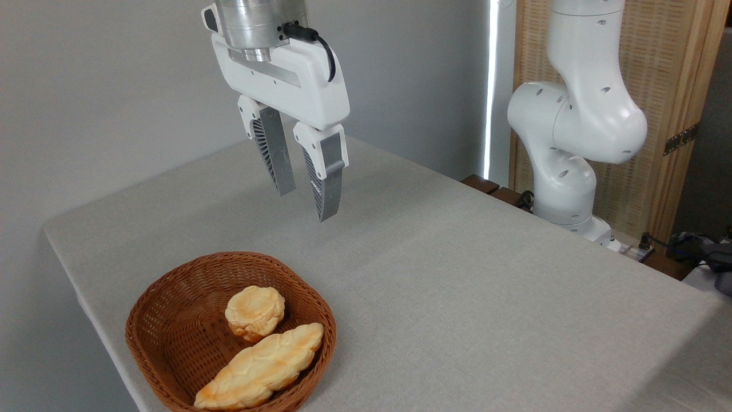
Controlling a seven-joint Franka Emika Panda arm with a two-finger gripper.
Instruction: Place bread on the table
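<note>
The bread [255, 312], a small round golden bun with a knotted top, lies inside the brown wicker basket [171, 320] at the front left of the grey cloth table [457, 286]. It rests against a long braided loaf [260, 369]. My gripper [306, 203] hangs high above the table, behind the basket and a little to its right. Its two ribbed fingers point down, stand apart, and hold nothing.
The arm's white base [566, 189] stands at the table's far right edge. Cables and dark objects [703, 252] lie beyond that edge. The basket sits close to the table's front left edge.
</note>
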